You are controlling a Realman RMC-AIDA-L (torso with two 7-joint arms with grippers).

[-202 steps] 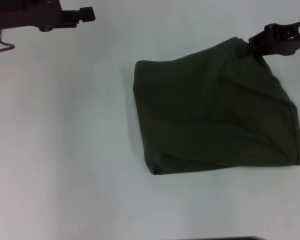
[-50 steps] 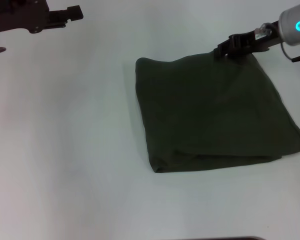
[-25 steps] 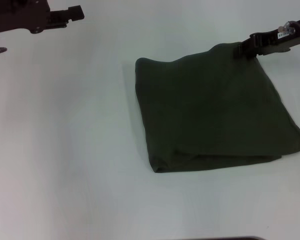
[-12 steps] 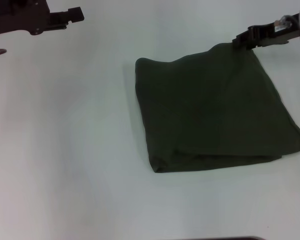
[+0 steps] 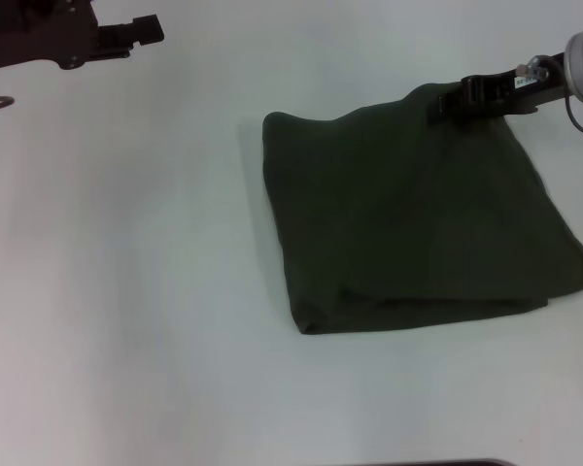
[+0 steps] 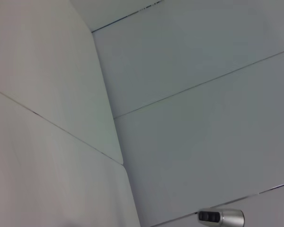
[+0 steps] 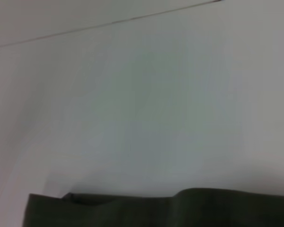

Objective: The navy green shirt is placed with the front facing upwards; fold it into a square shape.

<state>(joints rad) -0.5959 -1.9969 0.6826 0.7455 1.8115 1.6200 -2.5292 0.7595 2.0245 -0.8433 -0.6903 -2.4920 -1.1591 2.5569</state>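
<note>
The navy green shirt [image 5: 418,209] lies folded into a rough four-sided block on the right half of the white tabletop [image 5: 146,291], its plain back cloth showing and no lettering visible. Its near edge is a thick doubled fold; its far edge rises to a hump at the far right corner. My right gripper [image 5: 442,105] sits at that far right corner, its dark tip over the shirt's edge, but from the head view I cannot tell whether my jaws are open or clamped on cloth. My right wrist view shows no fingers at all, only a strip of the shirt's wavy dark edge [image 7: 156,208] against pale tabletop. My left gripper [image 5: 146,31] hangs at the far left, well apart from the shirt; I cannot tell the state of its jaws either. My left wrist view shows only pale wall panels and a small silver fitting [image 6: 221,217].
</note>
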